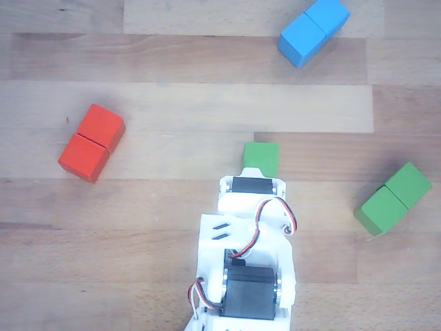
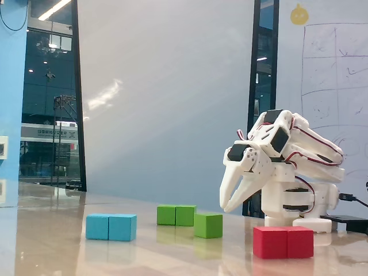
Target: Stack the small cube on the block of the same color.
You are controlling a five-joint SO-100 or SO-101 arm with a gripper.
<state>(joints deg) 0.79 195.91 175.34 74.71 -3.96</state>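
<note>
Other view overhead – fixed view low, table-level – blocks shared.

Your white plastic five-joint arm: folded low over its base, wrist pitched downward. Two-finger gripper: fingertips almost together, empty, hanging above the tabletop, just right of the small green wooden cube in the fixed view.

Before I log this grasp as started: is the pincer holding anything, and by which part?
Nothing is held. In the fixed view the pincer hangs above the table, clear of the small cube, which sits on the wood untouched.
</note>
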